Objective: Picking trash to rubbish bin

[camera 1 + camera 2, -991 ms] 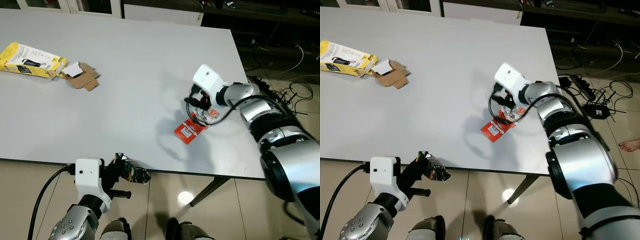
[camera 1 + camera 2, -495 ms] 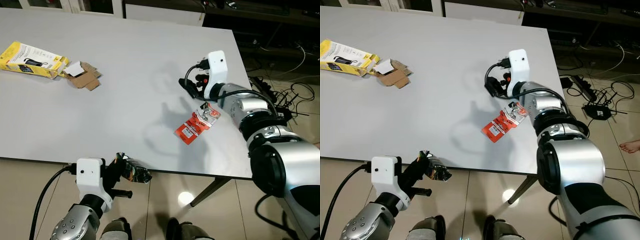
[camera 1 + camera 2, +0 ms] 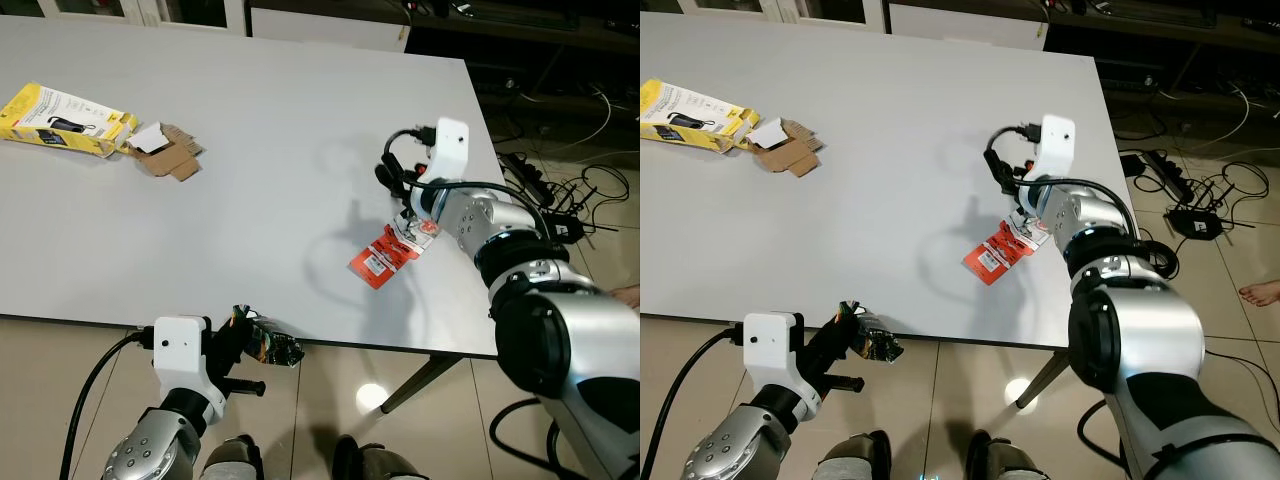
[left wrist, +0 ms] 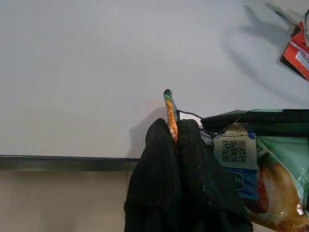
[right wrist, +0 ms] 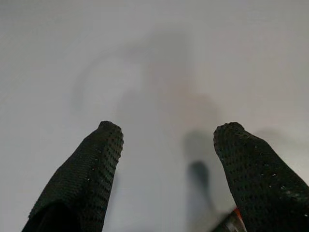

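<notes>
Right pincer, fingers spread and empty, is dropping back over the red wrapper lying near the surface edge after lifting away; left pincer is gripping a crumpled snack bag.

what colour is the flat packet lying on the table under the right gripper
The packet is red-orange with white label patches, clearest in the left eye view, just below the right gripper.

a red-and-white wrapper on a pale grey table; a yellow box beside brown cardboard scraps; a green, orange and blue snack packet bearing a black-and-white qr code.
</notes>
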### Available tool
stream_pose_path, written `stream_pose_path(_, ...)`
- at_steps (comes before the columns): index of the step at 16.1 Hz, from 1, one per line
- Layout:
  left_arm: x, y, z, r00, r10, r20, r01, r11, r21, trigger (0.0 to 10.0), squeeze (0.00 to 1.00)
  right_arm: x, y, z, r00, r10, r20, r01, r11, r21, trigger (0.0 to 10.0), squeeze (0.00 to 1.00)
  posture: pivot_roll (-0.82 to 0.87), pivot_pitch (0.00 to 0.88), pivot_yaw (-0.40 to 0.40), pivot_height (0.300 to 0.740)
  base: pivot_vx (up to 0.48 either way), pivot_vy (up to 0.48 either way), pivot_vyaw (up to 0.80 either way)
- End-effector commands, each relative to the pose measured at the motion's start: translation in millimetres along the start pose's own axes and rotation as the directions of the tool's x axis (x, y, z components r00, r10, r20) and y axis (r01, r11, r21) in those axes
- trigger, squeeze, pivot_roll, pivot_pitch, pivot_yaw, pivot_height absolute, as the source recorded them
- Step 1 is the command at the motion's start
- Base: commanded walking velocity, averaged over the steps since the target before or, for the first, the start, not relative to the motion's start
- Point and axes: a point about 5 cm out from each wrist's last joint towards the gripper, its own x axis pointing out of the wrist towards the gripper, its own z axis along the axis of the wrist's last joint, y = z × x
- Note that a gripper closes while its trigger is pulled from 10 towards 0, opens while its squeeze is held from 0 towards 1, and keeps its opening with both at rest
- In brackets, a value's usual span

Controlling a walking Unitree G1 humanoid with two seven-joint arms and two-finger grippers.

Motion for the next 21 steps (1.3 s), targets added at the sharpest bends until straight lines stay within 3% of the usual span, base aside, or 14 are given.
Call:
stream_pose_path(1,-0.3,0.7,-13.4,0.997,0.005,-0.071,-0.006,1.000,-0.016,10.0,0.00,-0.8,-6.4,-5.9,0.998,-0.060,-0.034,0.060,0.998,-0.002,10.0,0.00,0.06,0.186,-0.081,0.740,0.000,0.000,0.00)
stream_pose_path(5,0.4,0.3,-13.7,0.998,0.007,-0.070,-0.008,1.000,-0.020,10.0,0.00,-3.6,-19.5,-10.8,0.985,-0.168,-0.045,0.167,0.985,-0.034,10.0,0.00,0.06,0.186,-0.084,0.740,0.000,0.000,0.00)
stream_pose_path(15,4.5,0.9,-14.8,0.997,0.002,-0.075,-0.004,1.000,-0.022,10.0,0.00,-10.0,-17.3,-2.5,0.978,-0.205,-0.041,0.202,0.977,-0.066,10.0,0.00,0.03,0.180,-0.090,0.740,0.000,0.000,0.00)
stream_pose_path(21,11.2,-0.2,-15.0,0.997,-0.017,-0.073,0.015,1.000,-0.024,10.0,0.00,-25.1,-15.2,-21.8,0.977,-0.193,-0.085,0.188,0.980,-0.071,10.0,0.00,0.00,0.171,-0.081,0.740,0.000,0.000,0.00)
